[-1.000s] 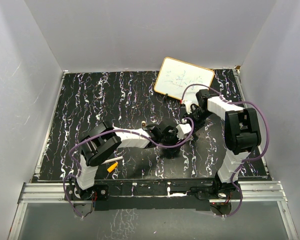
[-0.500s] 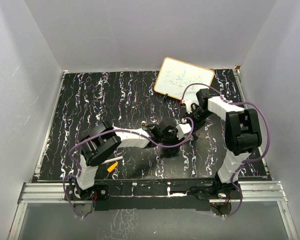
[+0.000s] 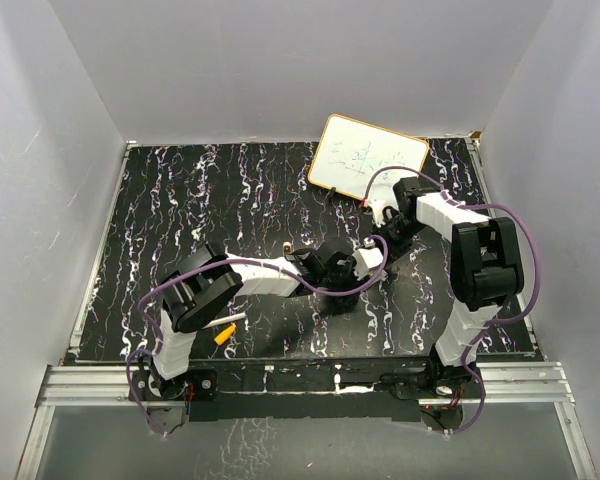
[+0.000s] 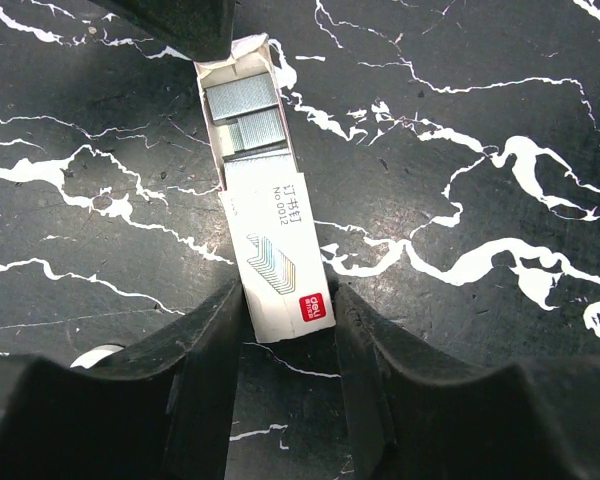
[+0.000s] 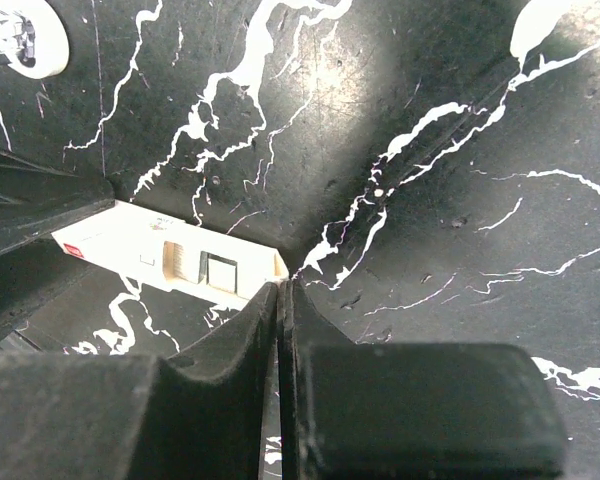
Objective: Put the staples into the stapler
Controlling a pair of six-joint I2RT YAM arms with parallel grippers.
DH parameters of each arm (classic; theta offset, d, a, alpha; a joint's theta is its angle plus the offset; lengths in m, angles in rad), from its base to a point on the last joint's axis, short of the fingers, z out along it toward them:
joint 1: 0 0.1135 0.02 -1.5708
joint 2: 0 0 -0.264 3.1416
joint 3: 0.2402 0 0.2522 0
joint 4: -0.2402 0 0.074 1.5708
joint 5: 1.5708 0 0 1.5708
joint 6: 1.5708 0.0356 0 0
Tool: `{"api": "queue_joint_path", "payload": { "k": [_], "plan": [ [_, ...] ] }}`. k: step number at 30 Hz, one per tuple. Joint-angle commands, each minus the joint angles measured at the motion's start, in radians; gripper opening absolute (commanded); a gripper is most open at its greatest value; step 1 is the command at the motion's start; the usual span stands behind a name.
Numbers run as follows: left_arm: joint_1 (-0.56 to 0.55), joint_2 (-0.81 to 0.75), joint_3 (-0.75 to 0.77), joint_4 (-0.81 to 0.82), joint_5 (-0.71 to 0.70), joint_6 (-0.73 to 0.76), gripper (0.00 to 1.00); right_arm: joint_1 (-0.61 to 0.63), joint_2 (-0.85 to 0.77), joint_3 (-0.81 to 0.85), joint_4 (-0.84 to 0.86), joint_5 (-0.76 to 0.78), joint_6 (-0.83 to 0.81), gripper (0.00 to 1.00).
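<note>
A small white staple box [image 4: 278,262] with a red logo lies on the black marbled table, its tray pulled out and staple strips [image 4: 248,112] showing. My left gripper [image 4: 288,320] is shut on the box's near end, one finger on each side. My right gripper [image 5: 280,287] is shut, its tips pinched at the end flap of the tray's far end [image 5: 272,264]. In the top view both grippers meet at the box [image 3: 365,258] in the middle of the table. The stapler shows partly at the top left of the right wrist view.
A white stick [image 3: 230,320] and an orange piece [image 3: 223,336] lie by the left arm's base. A small whiteboard [image 3: 365,158] leans at the back right. White walls close in the table on three sides.
My right gripper has shifted slightly back and to the right at the box's far end. The left arm has stayed still.
</note>
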Motion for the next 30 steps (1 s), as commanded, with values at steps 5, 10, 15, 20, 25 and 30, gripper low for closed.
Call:
{"api": "queue_joint_path", "payload": {
  "k": [5,10,15,20,25,30],
  "plan": [
    [-0.003,-0.028,-0.029,-0.063,0.001,0.006,0.35,-0.012,-0.040,0.031,0.014,0.025,-0.009,0.08],
    [-0.003,-0.038,-0.052,-0.047,0.004,0.002,0.34,-0.014,-0.041,0.039,0.009,0.035,-0.014,0.08],
    [-0.003,-0.046,-0.071,-0.038,0.000,-0.001,0.33,-0.016,-0.043,0.039,0.009,0.035,-0.018,0.08],
    [-0.003,-0.045,-0.081,-0.029,0.000,-0.018,0.34,-0.020,-0.069,0.045,-0.003,-0.012,-0.041,0.08],
    [-0.003,-0.034,-0.064,-0.039,-0.004,-0.028,0.36,-0.019,-0.161,-0.001,0.006,-0.138,-0.037,0.24],
    [-0.003,-0.029,-0.064,-0.037,-0.002,-0.032,0.36,-0.017,-0.188,-0.056,0.035,-0.176,-0.013,0.32]
  ]
}}
